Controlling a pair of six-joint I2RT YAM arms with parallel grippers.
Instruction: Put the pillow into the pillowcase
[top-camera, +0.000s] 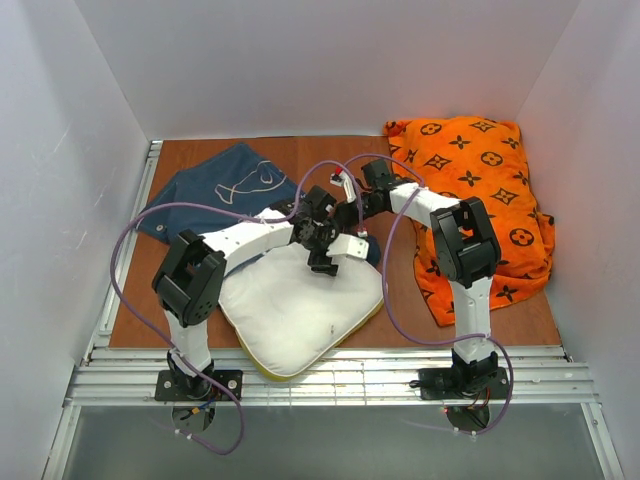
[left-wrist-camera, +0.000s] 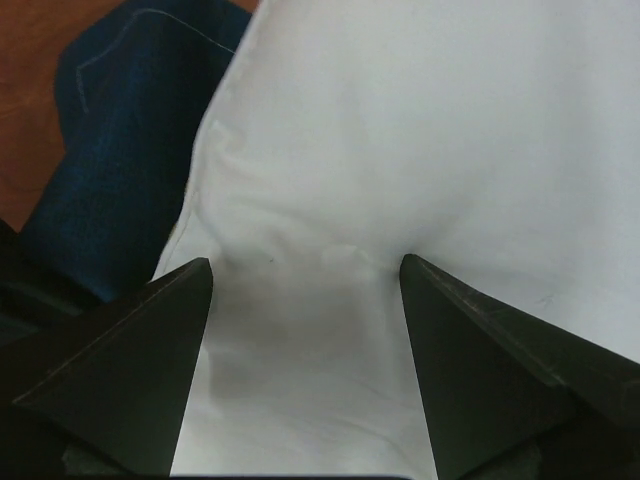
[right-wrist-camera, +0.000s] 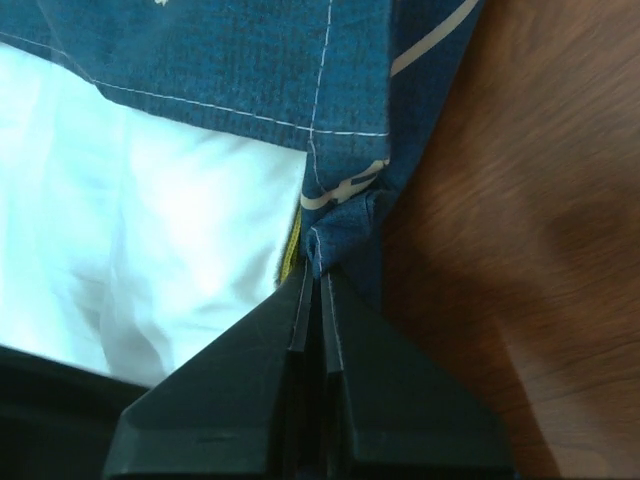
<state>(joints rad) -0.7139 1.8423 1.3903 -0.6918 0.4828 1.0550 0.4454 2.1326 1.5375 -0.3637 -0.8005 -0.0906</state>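
Right gripper (right-wrist-camera: 318, 278) pinches the limp pillowcase (right-wrist-camera: 220, 60) at its hem; left gripper (left-wrist-camera: 307, 262), spread, straddles the soft, squashy pillow (left-wrist-camera: 450, 120), likely best gripped at a corner.

The pillow (top-camera: 295, 310) lies flat near the front of the bench (top-camera: 300, 150). It is plump and white, with a yellow band showing along its near edge, and it sits skewed with one corner pointing forward. The pillowcase (top-camera: 225, 185) is dark navy with a white fish outline. Most of it lies crumpled on the bench behind and to the left of the pillow. Its white-stitched hem lies over the pillow's far end, where the right tool (right-wrist-camera: 318, 272) pinches a small fold of it.
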